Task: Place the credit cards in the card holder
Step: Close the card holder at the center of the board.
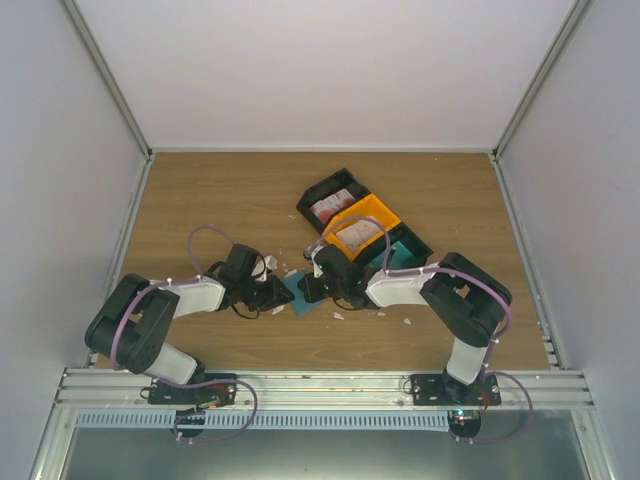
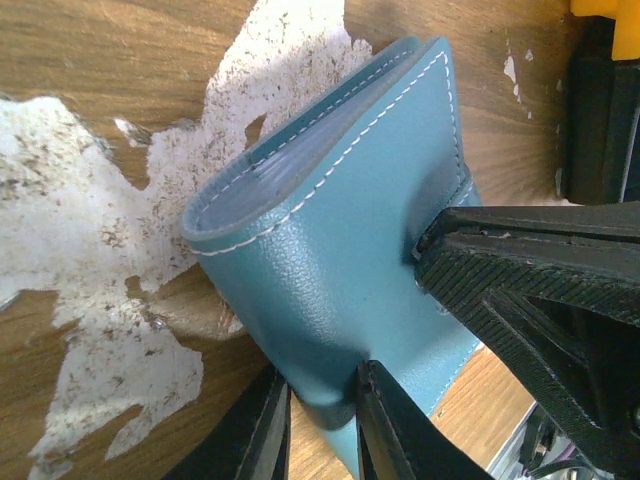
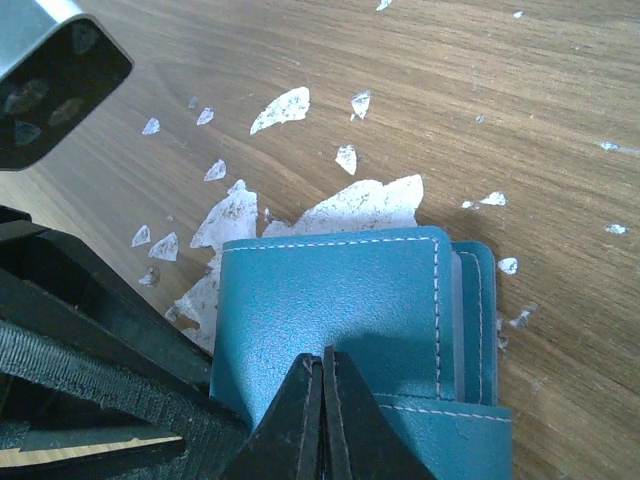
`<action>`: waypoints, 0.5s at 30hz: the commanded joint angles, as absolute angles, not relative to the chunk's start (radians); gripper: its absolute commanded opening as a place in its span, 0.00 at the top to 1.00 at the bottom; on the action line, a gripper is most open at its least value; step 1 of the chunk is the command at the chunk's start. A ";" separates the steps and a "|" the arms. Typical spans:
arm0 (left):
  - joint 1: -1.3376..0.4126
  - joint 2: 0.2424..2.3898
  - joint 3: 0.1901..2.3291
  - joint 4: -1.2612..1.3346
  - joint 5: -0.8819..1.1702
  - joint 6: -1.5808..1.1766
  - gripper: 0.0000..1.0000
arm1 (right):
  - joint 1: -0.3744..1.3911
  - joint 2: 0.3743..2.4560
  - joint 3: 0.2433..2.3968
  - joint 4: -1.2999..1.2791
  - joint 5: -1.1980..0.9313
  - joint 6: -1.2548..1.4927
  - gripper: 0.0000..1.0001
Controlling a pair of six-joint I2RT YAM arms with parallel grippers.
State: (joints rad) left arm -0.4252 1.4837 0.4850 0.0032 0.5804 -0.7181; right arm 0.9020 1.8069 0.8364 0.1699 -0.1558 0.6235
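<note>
The blue card holder (image 1: 299,293) lies folded on the wood between the two grippers. My left gripper (image 2: 322,385) is shut on its left edge, one finger on each side of the leather (image 2: 340,230). My right gripper (image 3: 323,352) is shut, nothing visible between its fingers, and its tips rest on the holder's top cover (image 3: 330,290). The credit cards sit in the tray: red-blotched white ones (image 1: 331,207), pale ones (image 1: 356,233) and teal ones (image 1: 402,250). A pale layer shows inside the holder's fold; I cannot tell whether it is a card.
The black-and-orange three-compartment tray (image 1: 382,212) stands just behind the grippers. Irregular white scraps (image 3: 283,108) lie scattered on the wood around and under the holder. White walls close in the table on three sides.
</note>
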 commanded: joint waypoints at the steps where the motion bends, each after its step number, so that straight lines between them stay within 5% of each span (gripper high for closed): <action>1: -0.429 1.532 0.495 0.026 0.521 -0.700 0.78 | 0.931 1.927 0.725 -0.034 -0.230 0.633 1.00; 15: -0.428 1.525 0.502 0.018 0.516 -0.705 0.77 | 0.912 1.896 0.675 0.028 -0.246 0.658 0.99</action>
